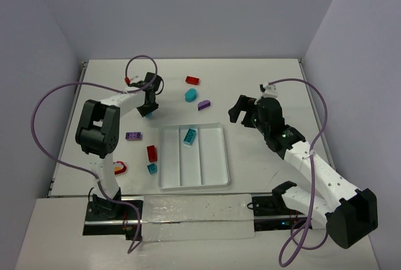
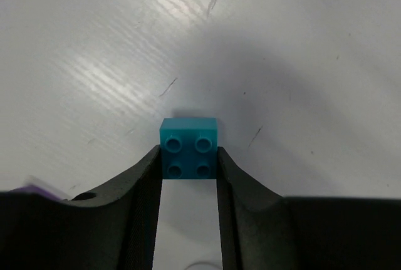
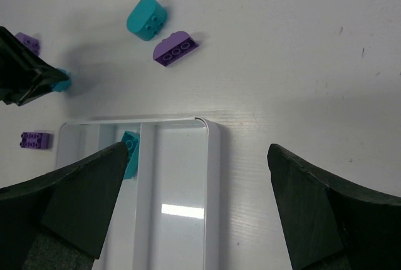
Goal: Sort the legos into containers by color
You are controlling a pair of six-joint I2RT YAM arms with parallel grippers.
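1. Pinching a teal square brick [image 2: 189, 151] by its two side faces, with the black left fingers [image 2: 141, 207] pressed against it. Shows four studs on top.
2. Sits left of the counter's centre, just outside the tray's far left corner; cannot tell whether touching the surface.
3. Spread wide and gripping nothing: right fingers [image 3: 81, 195], above the tray's far right corner.
4. White, shallow, split into three long compartments; holds one teal oblong brick [image 1: 189, 136] at the far end of the middle one.
5. Loose beyond the tray: red brick [image 1: 192, 80], teal rounded brick [image 1: 190, 95], purple rounded brick [image 1: 203, 104].
6. Left of the tray: purple studded brick [image 1: 133, 136], second red brick [image 1: 151, 153], small teal brick [image 1: 151, 168].
7. White, finely scratched underfoot; shut in by pale lilac walls [image 1: 188, 13].
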